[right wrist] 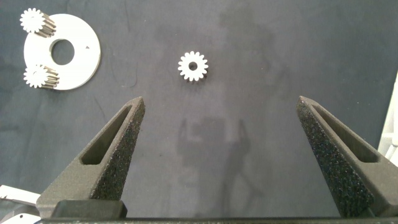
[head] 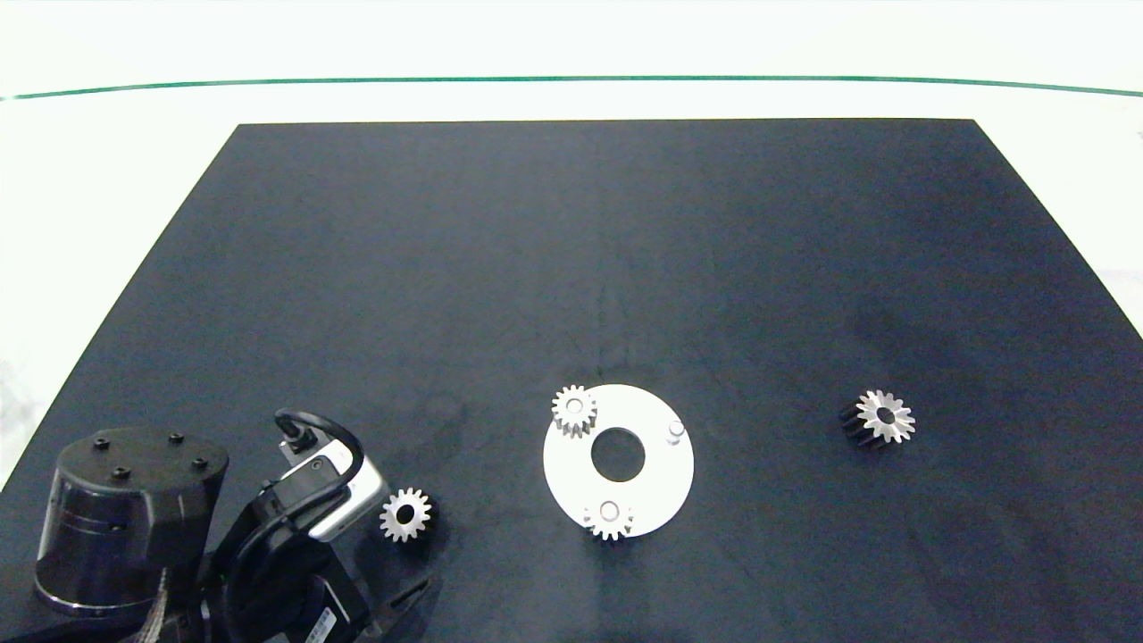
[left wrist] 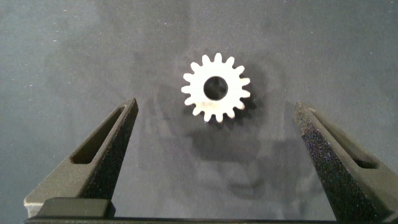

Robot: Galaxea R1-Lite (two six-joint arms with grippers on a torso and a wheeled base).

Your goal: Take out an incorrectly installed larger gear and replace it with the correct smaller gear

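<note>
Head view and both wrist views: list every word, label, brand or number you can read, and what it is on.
No text can be read in any view.
Left arm: a small white label near the bottom edge of the head view, print too small to read.
Gears, white disc, black mat: no markings visible.

The smaller gear [head: 405, 514] lies alone at lower left, bare mat all round; the left gripper [left wrist: 214, 155] hangs spread low beside it. On the white disc [head: 652, 491] at lower centre, two small gears [head: 573, 410] crowd the rim, the right-hand peg [head: 676, 431] bare. The larger gear [head: 880, 418] stands clear at right.
</note>
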